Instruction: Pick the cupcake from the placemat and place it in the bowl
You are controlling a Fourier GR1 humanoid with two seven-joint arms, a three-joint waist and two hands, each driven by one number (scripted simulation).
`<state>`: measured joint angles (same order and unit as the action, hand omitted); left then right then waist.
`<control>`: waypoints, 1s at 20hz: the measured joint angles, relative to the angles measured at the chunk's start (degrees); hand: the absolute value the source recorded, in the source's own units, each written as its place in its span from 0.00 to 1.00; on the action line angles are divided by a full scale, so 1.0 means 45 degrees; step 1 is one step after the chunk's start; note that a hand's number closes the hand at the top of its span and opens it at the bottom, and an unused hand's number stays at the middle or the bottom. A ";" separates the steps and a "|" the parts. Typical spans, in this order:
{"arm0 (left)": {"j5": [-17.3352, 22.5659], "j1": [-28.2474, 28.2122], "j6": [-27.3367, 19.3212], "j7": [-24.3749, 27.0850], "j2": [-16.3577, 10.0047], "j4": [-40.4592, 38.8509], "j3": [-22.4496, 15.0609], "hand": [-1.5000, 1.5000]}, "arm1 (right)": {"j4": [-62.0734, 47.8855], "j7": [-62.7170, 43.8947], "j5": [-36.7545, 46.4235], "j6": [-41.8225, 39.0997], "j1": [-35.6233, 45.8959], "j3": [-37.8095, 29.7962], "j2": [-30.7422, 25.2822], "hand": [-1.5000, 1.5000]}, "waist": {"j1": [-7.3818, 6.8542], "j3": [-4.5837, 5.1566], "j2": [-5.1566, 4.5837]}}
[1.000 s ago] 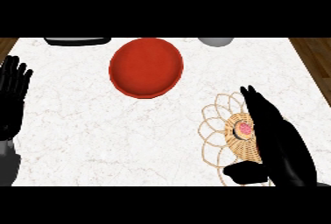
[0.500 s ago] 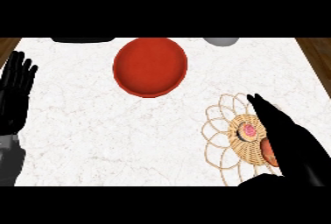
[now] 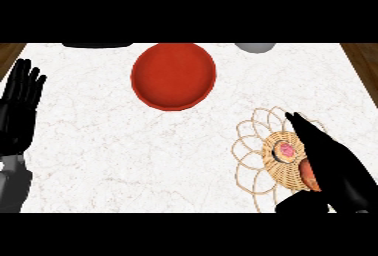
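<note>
- White marble counter [image 3: 111,150]: open room lay across its left and middle.
- Round red bowl [image 3: 173,75]: sat far, at centre.
- Woven wicker placemat [image 3: 251,150]: lay near the right edge, where a sideways nudge could slide it.
- Black right hand [image 3: 336,170]: fingers straight, unclosed, just right of the cupcake.
- Black left hand [image 3: 18,110]: rested open at the left edge.
- Small pink-topped cupcake [image 3: 286,150]: sat on the placemat. The orange thing [image 3: 308,175] beside it risked being knocked.

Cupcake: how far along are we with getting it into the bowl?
Nothing done yet: the cupcake sits on the placemat, not in the red bowl. In hand: the right hand is beside it, fingers straight, not curled round it. Left: grasp, lift, carry to the bowl, release.
</note>
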<state>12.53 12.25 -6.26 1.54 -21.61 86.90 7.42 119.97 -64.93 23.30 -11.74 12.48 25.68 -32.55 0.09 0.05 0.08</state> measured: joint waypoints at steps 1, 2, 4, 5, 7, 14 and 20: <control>0.0023 -0.0060 0.0093 0.0060 0.0001 -0.0010 0.0029 0.50 | -0.0251 0.0196 0.0091 0.0008 -0.0136 -0.0089 0.0021 0.00 | -0.0006 -0.0001 -0.0002; 0.0092 -0.0099 0.0182 0.0000 -0.0049 0.0058 0.0109 0.50 | -0.0296 0.0248 0.0184 0.0021 -0.0244 -0.0167 0.0080 0.00 | -0.0010 -0.0003 -0.0004; 0.0063 0.0002 0.0141 -0.0170 -0.0017 0.0200 0.0107 0.50 | -0.0578 0.0472 0.0271 0.0002 -0.0463 -0.0392 0.0084 0.00 | -0.0008 -0.0004 -0.0005; 0.0025 0.0131 0.0122 -0.0280 -0.0014 0.0167 0.0102 0.50 | -0.0801 0.0648 0.0489 0.0033 -0.0632 -0.0369 0.0152 0.00 | 0.0000 -0.0005 -0.0006; 0.0015 0.0219 0.0316 0.0002 -0.0004 -0.0234 0.0222 0.50 | -0.1129 0.0807 0.0896 0.0079 -0.0748 -0.0265 0.0471 0.00 | 0.0004 -0.0009 -0.0016; -0.0161 0.0314 0.0595 0.0091 0.0097 -0.0473 0.0545 0.50 | -0.1683 0.1767 0.1399 -0.0242 -0.1263 -0.1092 0.0925 0.00 | -0.0003 -0.0011 -0.0015; -0.0464 0.0246 0.0613 -0.0096 0.0402 -0.0210 0.0601 0.50 | -0.2701 0.2504 0.2087 -0.0791 -0.0836 -0.1508 0.1816 0.00 | -0.0030 -0.0012 -0.0016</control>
<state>10.44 13.36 -3.50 1.11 -19.80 85.95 10.12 107.82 -53.66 32.69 -15.30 8.72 18.89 -24.38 -0.05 -0.01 0.00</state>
